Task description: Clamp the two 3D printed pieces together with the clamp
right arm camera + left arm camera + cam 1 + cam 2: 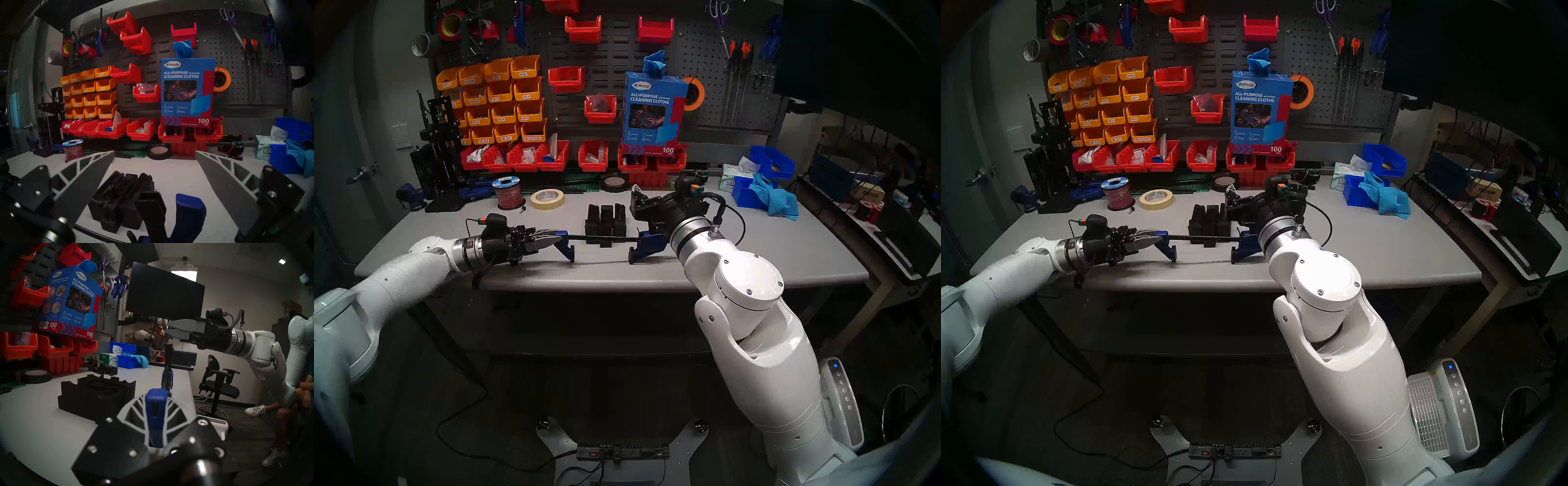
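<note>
1. Currently the left gripper is closed tight on the blue fixed-jaw end of the clamp. Grip reads as a steadying hold so the tool stays put while the other arm works the handle.
2. Clamp sits near the front edge of the table, both black-padded jaws pointing down toward the tabletop. Whether they actually rest on it I can't tell.
3. Long axis: thin black bar runs left-right across the head views, roughly level. Fixed jaw on the left, blue trigger handle on the right.
4. The two 3D printed pieces stand upright side by side just behind the bar. Bar crosses their front. Not between the jaws as far as I can judge.
5. Right gripper spread wide, holding nothing, pointing toward the pegboard and hovering above the handle, apart from it. Likely placed to come down on the handle or trigger.
6. Jaws stand well apart along the bar, wider than the pieces, so there's room to fit them.
</note>
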Controlling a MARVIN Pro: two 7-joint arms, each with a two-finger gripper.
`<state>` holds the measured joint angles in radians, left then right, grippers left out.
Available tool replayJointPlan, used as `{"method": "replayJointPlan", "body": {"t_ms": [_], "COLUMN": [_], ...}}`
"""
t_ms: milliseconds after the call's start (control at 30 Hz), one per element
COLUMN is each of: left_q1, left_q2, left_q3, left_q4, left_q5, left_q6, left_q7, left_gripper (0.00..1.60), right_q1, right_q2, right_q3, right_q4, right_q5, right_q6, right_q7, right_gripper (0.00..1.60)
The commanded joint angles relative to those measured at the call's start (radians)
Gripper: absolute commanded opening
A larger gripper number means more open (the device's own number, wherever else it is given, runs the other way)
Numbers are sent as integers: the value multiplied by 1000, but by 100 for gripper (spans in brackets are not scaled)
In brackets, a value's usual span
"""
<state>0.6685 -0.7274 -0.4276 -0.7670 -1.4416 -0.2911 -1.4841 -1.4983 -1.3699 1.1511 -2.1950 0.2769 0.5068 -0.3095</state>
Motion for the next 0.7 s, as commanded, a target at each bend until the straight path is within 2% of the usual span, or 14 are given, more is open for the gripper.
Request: {"method": "replayJointPlan", "body": {"t_ms": [0,367,667], "left_q1": [-18,-19,-19], "left_q2": [0,0,0], "left_q3": [-4,-3,-2], "left_q4": [3,3,3], "left_q5": [-14,-15,-16], "left_q6": [0,0,0], "left_q7": [1,1,1], "left_gripper": [0,0,0], "right_q1": [25,12,-8], "right_q2": [-37,-116,-156], "right_q3": [-16,-10,9], "right_q4": [-13,-7,-36], "right_q5": [-23,-15,41], "right_q6": [23,77,131], "right_q7": [-47,-169,-189], "right_gripper": [160,160,160]}}
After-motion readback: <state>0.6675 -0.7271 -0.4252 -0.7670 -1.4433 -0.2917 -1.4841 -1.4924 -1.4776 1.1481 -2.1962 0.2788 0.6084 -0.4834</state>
